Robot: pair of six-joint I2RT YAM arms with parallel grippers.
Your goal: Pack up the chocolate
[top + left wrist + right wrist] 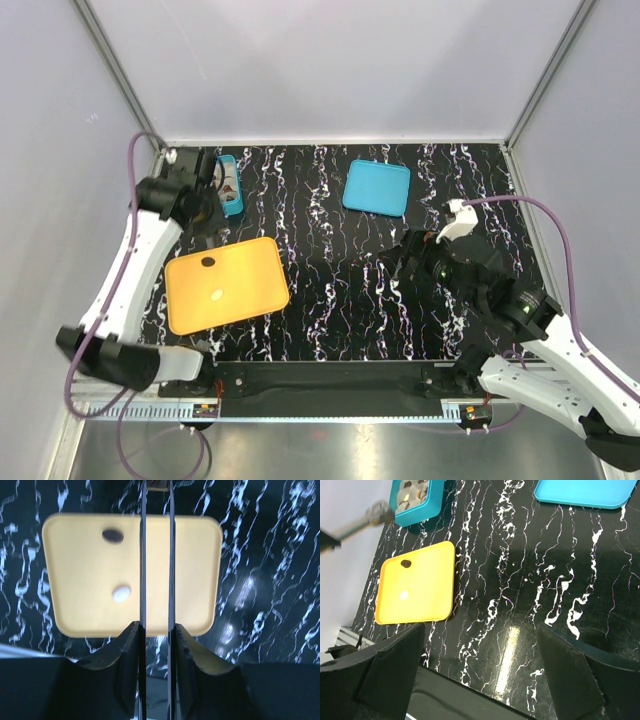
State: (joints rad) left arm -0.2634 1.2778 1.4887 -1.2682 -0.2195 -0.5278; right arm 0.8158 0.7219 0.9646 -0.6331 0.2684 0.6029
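Observation:
Two pieces of chocolate lie on the orange tray (240, 300): a dark one (208, 262) (113, 535) and a cream-white one (217, 295) (121, 593). The teal box (230, 183) (415, 502) at the far left holds several more pieces. My left gripper (215, 202) (156, 484) hangs between the tray's far edge and the box. Its long thin blades stand close together, and a small brownish chocolate bit (158, 486) shows between their tips. My right gripper (405, 255) (480, 655) hovers wide open over bare table, right of centre, with nothing in it.
The flat teal lid (377, 187) (580, 492) lies at the back, right of the middle. The black marbled tabletop (340, 300) stretches between the tray and the right arm. Grey walls close off the back and both sides.

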